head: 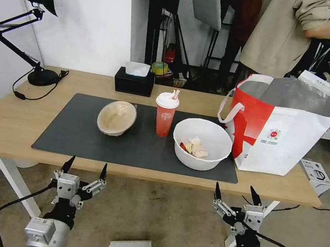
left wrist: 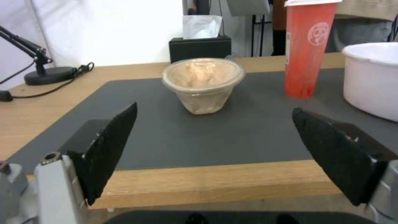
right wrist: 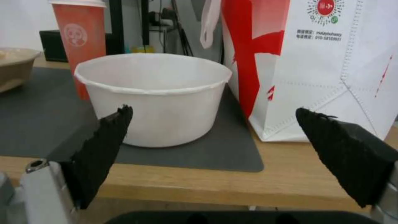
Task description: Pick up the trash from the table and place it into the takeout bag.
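Nothing is held yet: both the left gripper (head: 85, 167) and right gripper (head: 237, 193) gape wide; the tall cup (head: 165, 114) could tip if bumped.

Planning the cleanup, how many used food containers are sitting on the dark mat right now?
3, side by side: tan paper bowl toward the lamp end, red lidded drink cup in the middle, wide white plastic bowl beside the takeout bag.

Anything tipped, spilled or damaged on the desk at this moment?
The tan paper bowl sits flat on the mat, its opening facing up. The red cup and white bowl stand upright; no spill shows.
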